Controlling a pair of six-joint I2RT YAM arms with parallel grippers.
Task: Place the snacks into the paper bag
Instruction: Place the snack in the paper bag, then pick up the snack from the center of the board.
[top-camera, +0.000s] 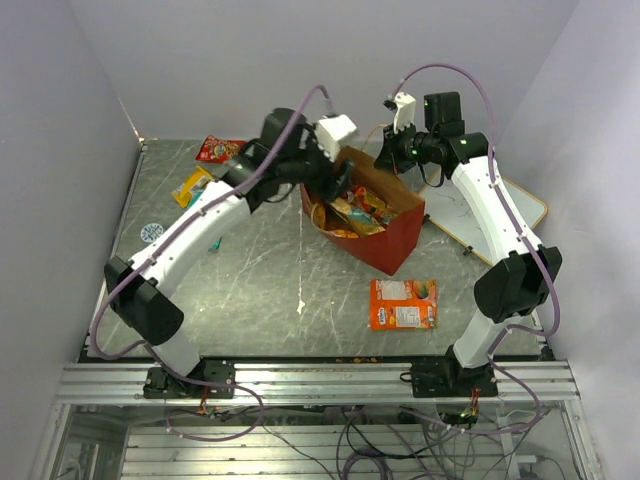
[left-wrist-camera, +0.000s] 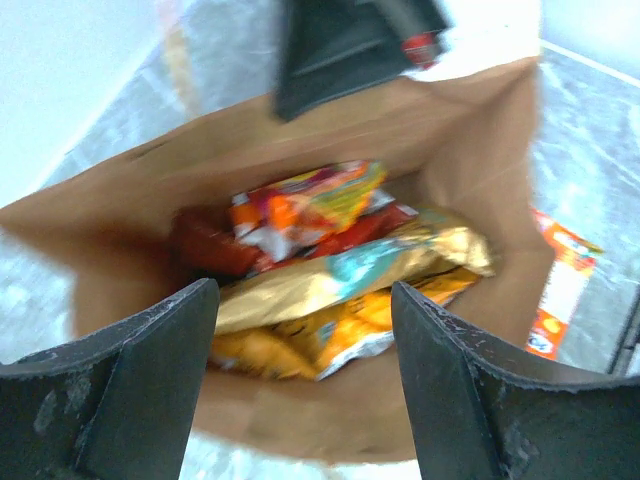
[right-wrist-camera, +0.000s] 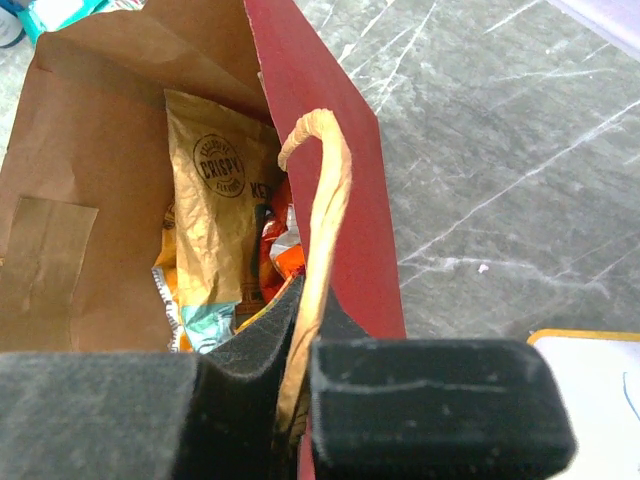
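left hand (left-wrist-camera: 300, 300) apart over paper bag (top-camera: 395, 242) mouth | right hand (right-wrist-camera: 305, 345) clamped on its handle (right-wrist-camera: 326, 190) | orange flat pack (top-camera: 403, 303) lies outside

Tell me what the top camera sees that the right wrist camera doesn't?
Only the top view shows the orange flat pack lying on the table outside the paper bag, and a red packet at the far left corner. Both views show the right gripper pinching the tan handle. Both show that bag with snacks inside.
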